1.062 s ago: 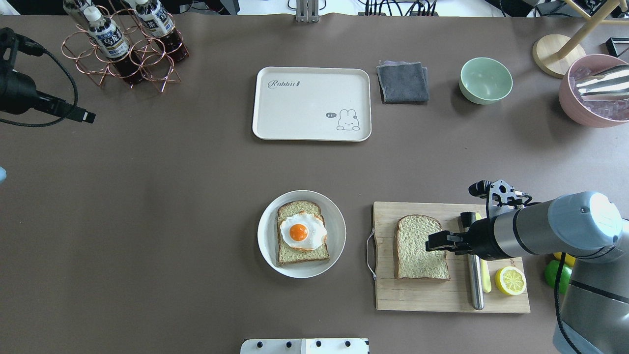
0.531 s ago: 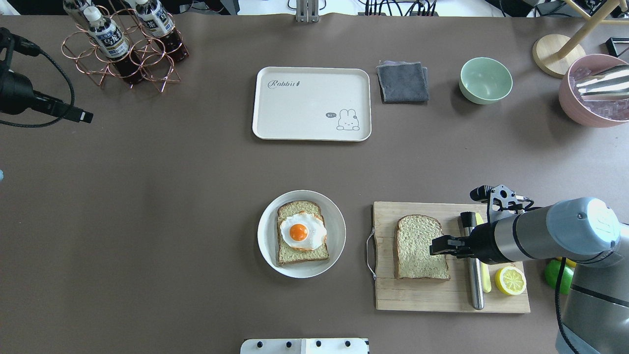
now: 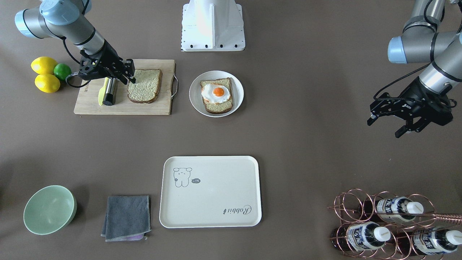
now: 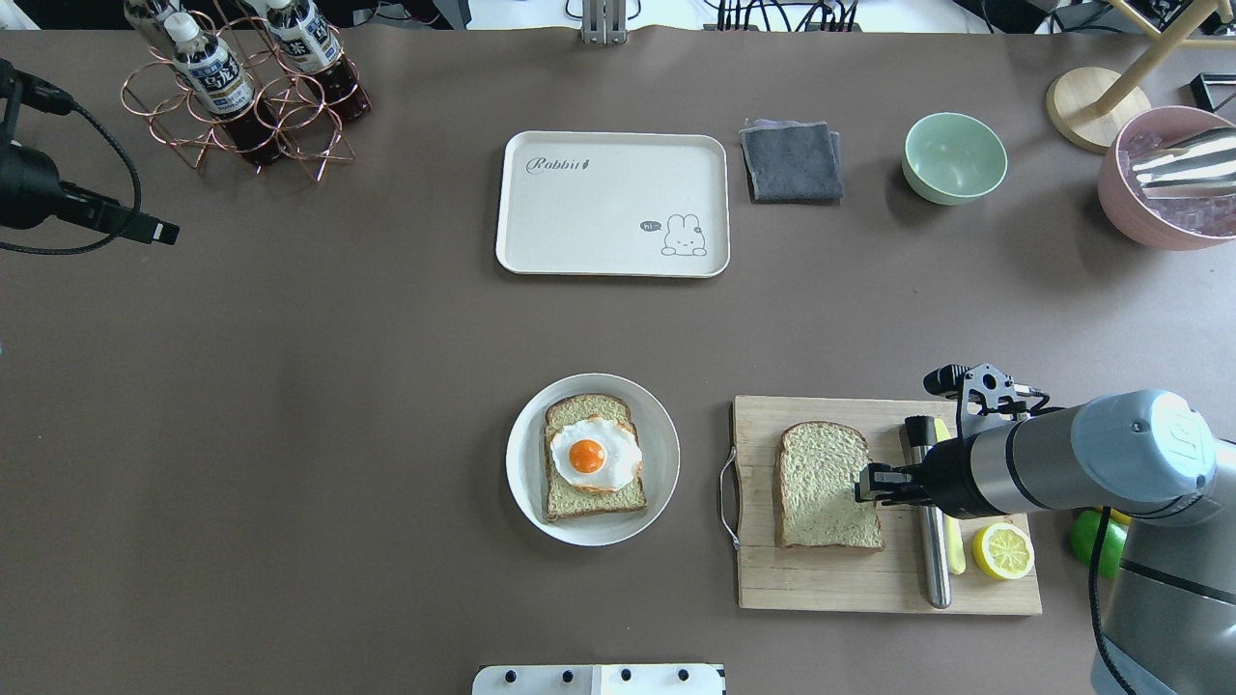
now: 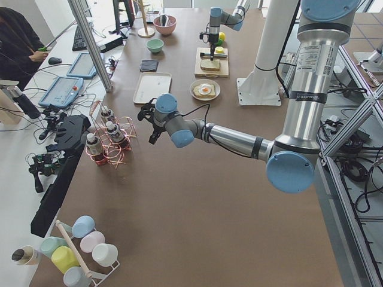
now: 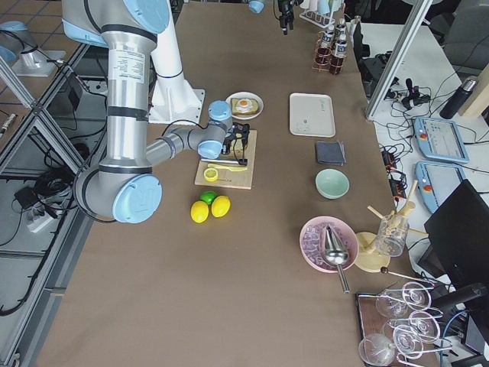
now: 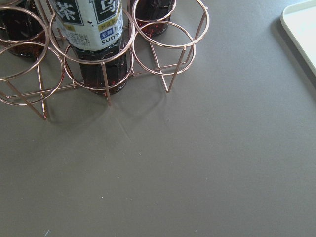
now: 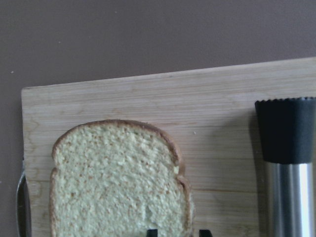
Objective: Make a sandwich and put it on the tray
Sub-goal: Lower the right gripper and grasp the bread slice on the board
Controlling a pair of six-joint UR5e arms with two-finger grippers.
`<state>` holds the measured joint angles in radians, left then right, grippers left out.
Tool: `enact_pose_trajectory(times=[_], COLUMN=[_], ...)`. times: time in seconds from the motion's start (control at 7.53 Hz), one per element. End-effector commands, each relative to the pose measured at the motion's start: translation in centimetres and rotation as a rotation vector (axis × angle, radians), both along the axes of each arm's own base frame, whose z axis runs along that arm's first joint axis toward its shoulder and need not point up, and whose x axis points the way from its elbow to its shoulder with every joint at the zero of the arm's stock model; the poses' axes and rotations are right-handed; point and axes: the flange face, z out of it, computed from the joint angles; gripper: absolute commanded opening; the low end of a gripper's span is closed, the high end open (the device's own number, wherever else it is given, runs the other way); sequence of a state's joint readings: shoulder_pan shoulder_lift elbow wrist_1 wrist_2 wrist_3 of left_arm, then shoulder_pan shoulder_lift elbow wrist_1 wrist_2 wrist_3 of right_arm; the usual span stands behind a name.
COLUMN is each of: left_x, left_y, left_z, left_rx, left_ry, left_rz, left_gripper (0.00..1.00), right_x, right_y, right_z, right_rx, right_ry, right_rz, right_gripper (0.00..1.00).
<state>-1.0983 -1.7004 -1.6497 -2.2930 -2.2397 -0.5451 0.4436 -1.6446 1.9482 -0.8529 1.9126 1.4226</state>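
One tan bread slice (image 4: 828, 486) lies on the wooden cutting board (image 4: 830, 579). My right gripper (image 4: 862, 486) is open over that slice's right edge. In the right wrist view its fingertips (image 8: 152, 232) straddle the crust of the slice (image 8: 118, 182). A second slice topped with the fried egg (image 4: 594, 454) lies on the round white plate (image 4: 521, 483). The cream tray (image 4: 611, 204) stands bare at the far middle. My left gripper (image 3: 384, 128) is open and empty, hovering near the bottle rack (image 3: 393, 216).
A steel muddler (image 4: 932, 541), a lemon half (image 4: 1003, 551) and a lime (image 4: 1096, 536) sit right of the slice. A grey cloth (image 4: 792, 160), a green bowl (image 4: 955, 157) and a pink bowl (image 4: 1168, 179) stand at the far right.
My right gripper has come down a little and closed partway over the slice's right edge. My left gripper has edged slightly left. Bread, egg and tray have not moved.
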Motion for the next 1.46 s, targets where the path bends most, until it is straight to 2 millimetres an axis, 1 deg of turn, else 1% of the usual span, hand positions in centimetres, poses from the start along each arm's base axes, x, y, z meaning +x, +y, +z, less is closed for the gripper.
enact_pose_trajectory(times=[0.0,0.27,0.4,0.53,0.66,0.8,0.93,1.06,1.2,1.33], left_x=[0.0,-0.1,-0.1,-0.1,-0.1,-0.1,-0.1,-0.1,-0.2,-0.2], left_y=[0.0,0.0,0.1,0.1,0.1,0.1,0.1,0.1,0.1,0.1], left_z=[0.0,-0.2,-0.3,-0.3,-0.4,-0.5,-0.7,-0.6,-0.5,-0.5], left_rx=[0.0,0.002,0.003,0.003,0.003,0.006,0.011,0.01,0.009,0.01], left_ry=[0.0,0.003,0.004,0.006,0.007,0.009,0.014,0.013,0.013,0.012], left_rz=[0.0,-0.001,-0.001,-0.002,-0.003,-0.004,-0.003,-0.003,-0.005,-0.006], left_gripper=[0.97,0.97,0.97,0.97,0.97,0.97,0.97,0.97,0.97,0.97], right_x=[-0.3,-0.4,-0.4,-0.2,-0.2,-0.3,-0.3,0.0,0.7,1.8], right_y=[0.2,0.3,0.4,0.4,0.4,0.4,0.2,0.1,-0.5,-0.8], right_z=[0.3,0.4,0.4,0.7,0.9,0.8,0.7,0.0,-1.2,-3.2], right_rx=[0.003,0.003,0.001,-0.002,-0.001,0.003,0.011,0.006,-0.03,-0.051], right_ry=[0.009,0.011,0.012,0.02,0.023,0.023,0.024,0.008,-0.021,-0.061], right_rz=[0.008,0.006,0.005,0.007,0.011,0.014,0.029,0.038,0.074,0.107], right_gripper=[0.34,0.35,0.32,0.25,0.15,0.0,0.0,0.0,0.0,0.0])
